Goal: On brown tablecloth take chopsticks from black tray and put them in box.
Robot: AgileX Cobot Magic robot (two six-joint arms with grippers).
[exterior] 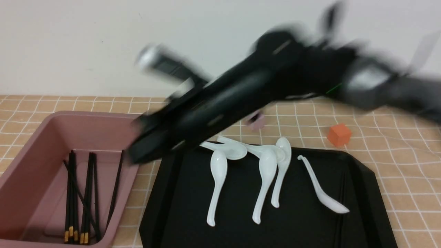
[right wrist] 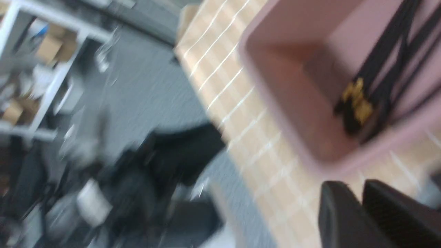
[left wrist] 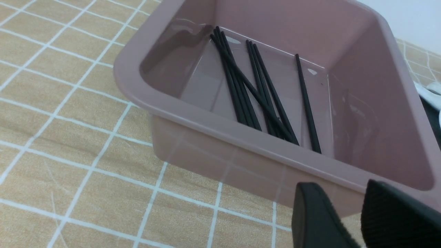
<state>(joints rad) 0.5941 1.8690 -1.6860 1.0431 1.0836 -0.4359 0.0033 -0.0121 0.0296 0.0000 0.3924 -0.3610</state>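
Observation:
The pink box [exterior: 86,115] stands at the left on the brown tablecloth [exterior: 406,165] and holds several black chopsticks [exterior: 91,193] with gold ends. The black tray [exterior: 303,220] lies in the middle; I cannot make out chopsticks on it, only faint thin lines at its right part. My right arm sweeps across, blurred, and its gripper [exterior: 134,155] is over the box's right rim. In the right wrist view it [right wrist: 360,187] looks slightly open and empty, near the box [right wrist: 286,113] and chopsticks [right wrist: 379,79]. My left gripper [left wrist: 339,191] is slightly open and empty outside the box [left wrist: 206,125], which shows the chopsticks [left wrist: 241,82].
Several white soup spoons [exterior: 217,179] lie on the tray. An orange cube [exterior: 339,135] and a small pink cube [exterior: 257,121] sit on the cloth behind the tray. The left arm is out of the front view. The floor and shelves beyond the table edge show in the right wrist view.

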